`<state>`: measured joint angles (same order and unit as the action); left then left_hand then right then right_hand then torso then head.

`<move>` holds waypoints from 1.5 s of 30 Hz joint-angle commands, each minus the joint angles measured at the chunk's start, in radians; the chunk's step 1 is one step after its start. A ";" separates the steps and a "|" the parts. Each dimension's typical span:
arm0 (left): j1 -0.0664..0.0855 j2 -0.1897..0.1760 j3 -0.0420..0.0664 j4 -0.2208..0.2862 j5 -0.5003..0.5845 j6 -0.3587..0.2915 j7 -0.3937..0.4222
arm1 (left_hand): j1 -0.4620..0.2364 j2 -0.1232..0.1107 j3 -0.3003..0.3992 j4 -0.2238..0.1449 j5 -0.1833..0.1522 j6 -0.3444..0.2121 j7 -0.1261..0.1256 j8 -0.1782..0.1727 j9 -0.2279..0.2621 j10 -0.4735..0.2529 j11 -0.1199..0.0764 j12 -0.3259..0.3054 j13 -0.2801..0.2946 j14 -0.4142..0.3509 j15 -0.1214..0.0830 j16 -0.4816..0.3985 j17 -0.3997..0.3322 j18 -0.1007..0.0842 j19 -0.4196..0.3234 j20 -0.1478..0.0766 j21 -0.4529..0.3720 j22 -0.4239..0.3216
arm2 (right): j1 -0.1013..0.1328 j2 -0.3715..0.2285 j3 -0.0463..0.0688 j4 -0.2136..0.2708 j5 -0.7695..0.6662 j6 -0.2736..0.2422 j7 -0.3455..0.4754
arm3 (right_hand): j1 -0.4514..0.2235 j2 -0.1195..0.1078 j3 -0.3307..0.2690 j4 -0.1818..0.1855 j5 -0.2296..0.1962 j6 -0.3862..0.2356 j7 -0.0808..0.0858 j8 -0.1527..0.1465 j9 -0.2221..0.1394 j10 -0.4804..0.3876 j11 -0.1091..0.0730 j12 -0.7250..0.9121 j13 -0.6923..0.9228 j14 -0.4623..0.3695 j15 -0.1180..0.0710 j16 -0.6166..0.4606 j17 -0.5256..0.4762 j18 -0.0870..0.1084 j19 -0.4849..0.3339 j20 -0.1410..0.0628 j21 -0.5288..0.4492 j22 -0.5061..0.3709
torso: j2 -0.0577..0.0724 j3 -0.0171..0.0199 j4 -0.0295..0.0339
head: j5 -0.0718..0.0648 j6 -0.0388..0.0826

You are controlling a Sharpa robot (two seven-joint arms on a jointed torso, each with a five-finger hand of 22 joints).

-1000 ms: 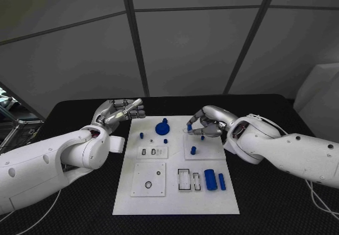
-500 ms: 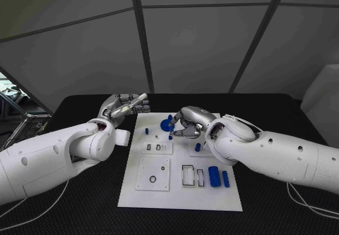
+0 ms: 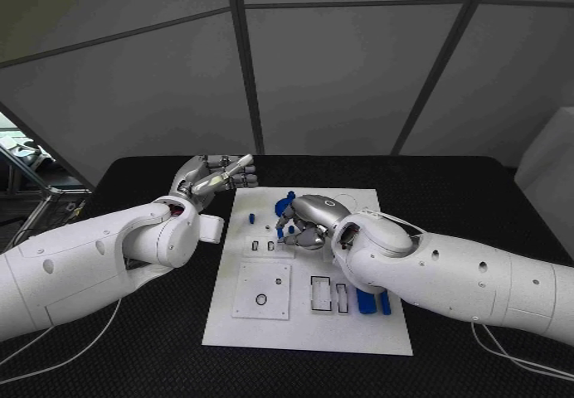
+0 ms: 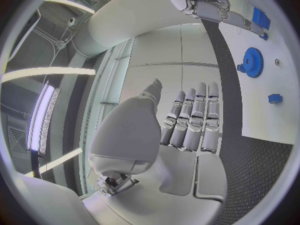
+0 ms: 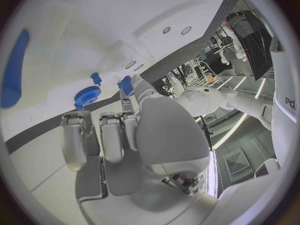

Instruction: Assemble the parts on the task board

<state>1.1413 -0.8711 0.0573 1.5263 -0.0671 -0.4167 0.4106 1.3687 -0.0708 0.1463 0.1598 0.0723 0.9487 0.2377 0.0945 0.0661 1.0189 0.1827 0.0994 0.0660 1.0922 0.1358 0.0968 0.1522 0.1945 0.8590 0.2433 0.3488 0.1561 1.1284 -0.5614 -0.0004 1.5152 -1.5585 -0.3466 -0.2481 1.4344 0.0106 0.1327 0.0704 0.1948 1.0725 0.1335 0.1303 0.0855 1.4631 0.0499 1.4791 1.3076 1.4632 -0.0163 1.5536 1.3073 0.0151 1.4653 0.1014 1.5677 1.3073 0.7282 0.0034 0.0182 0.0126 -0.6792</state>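
- Right hand [image 3: 306,225] fingers curl together over the middle of the board [image 3: 359,332]; a small blue part [image 5: 125,84] sits at their tips, apparently pinched.
- Left hand [image 3: 216,178] fingers lie side by side, straight and raised, holding nothing, just off the board's far left corner.
- Blue gear [image 3: 284,206] stands on the board's far end, just beyond the right hand.
- Two blue cylinders [image 3: 383,302] lie near the board's right edge, partly behind the right arm.
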 commanded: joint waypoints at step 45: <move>0.002 0.002 0.001 0.001 -0.004 0.019 -0.004 | 0.002 0.010 0.001 -0.007 -0.005 0.005 0.000 -0.005 0.001 0.010 -0.001 -0.004 0.001 0.001 -0.001 -0.005 0.002 -0.013 -0.009 0.002 -0.001 -0.001 | -0.023 0.032 -0.007 -0.026 -0.072 0.109 -0.037 | -0.028 -0.019 0.010 0.003 0.011 -0.003 -0.004 -0.010 -0.004 0.031 -0.003 -0.009 0.168 0.100 -0.004 0.001 0.231 -0.014 0.102 -0.009 0.001 0.260 | 0.000 0.0010 -0.0009 | 0.014 -0.012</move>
<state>1.1415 -0.8699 0.0574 1.5261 -0.0671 -0.4083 0.4057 1.3687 -0.0708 0.1464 0.1598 0.0723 0.9487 0.2377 0.0945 0.0662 1.0228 0.1789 0.0995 0.0660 1.0922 0.1358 0.0969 0.1535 0.1946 0.8554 0.2469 0.3488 0.1562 1.1086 -0.5285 -0.0030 1.4921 -1.6177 -0.2710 -0.2740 1.4119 -0.0074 0.1372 0.0723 0.2027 1.0710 0.1318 0.1243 0.0833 1.4631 0.0499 1.4732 1.3075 1.4632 -0.0162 1.5536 1.3077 0.0152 1.4653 0.1014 1.5677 1.3073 0.7286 0.0042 0.0174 0.0267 -0.6903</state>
